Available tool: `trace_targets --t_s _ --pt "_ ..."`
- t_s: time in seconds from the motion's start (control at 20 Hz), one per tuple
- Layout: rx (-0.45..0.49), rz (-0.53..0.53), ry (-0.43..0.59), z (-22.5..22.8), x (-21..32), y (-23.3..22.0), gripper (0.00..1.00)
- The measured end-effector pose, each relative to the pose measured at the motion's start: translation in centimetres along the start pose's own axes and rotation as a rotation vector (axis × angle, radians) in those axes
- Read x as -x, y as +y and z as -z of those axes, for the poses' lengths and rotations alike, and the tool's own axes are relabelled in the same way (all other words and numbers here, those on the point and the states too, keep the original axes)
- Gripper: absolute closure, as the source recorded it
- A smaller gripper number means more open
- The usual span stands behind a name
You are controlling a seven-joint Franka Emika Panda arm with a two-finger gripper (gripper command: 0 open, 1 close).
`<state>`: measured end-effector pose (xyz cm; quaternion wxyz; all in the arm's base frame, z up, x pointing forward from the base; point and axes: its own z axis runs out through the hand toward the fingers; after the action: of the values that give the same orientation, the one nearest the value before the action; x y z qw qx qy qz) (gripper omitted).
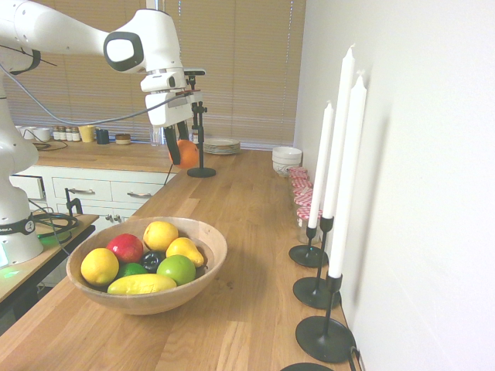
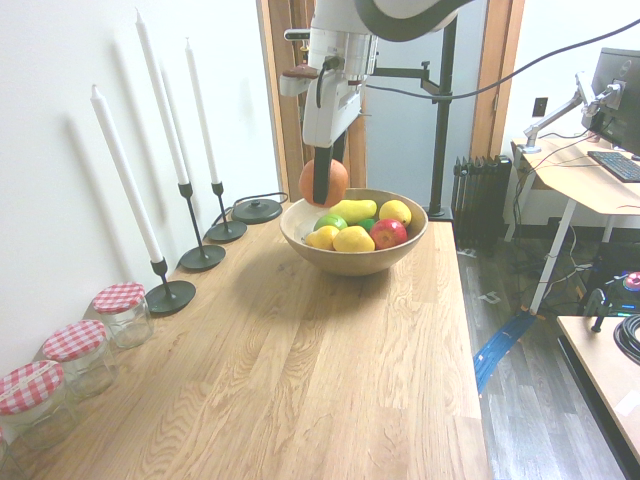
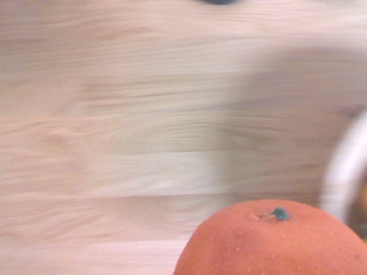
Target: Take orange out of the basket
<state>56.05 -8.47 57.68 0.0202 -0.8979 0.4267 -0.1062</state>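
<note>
Long oak countertop point(image 1: 232, 309) spanning the frame, wall at 3 o'clock in the first exterior view. White Franka arm point(image 1: 69, 35) reaching in from 9 o'clock at the top of that view. Wooden basket point(image 1: 203, 267) sitting on the counter at about 7 o'clock, loaded with lemons point(image 1: 161, 235), a red apple point(image 1: 125, 247), a green apple point(image 1: 177, 269) and a banana point(image 1: 141, 285). Three white candles point(image 1: 346, 166) in black holders lined up along the wall at 3 to 5 o'clock. Red-checked jars point(image 2: 124, 312) further along the wall, 8 o'clock in the second exterior view. Stack of white bowls point(image 1: 286, 160) at the far end of the counter.

Gripper point(image 2: 322, 180) raised above the counter, fingers clamped on the orange point(image 2: 333, 178). Orange clear of the basket, hanging in the air, beside the rim in the second exterior view. Wrist view: orange point(image 3: 275, 240) at 5 o'clock, bare wood beneath, basket rim point(image 3: 344, 166) blurred at 3 o'clock.
</note>
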Motion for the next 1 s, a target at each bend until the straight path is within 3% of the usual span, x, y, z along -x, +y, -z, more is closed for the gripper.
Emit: trace_targets --t_s 0.25,0.7,1.0 --pt "0.022 0.018 0.016 -5.5 6.6 -2.5 1.00" --pt "0.086 0.017 -0.048 -20.2 8.9 -2.1 1.00" --pt "0.085 0.011 -0.055 -22.1 10.0 -3.0 1.00"
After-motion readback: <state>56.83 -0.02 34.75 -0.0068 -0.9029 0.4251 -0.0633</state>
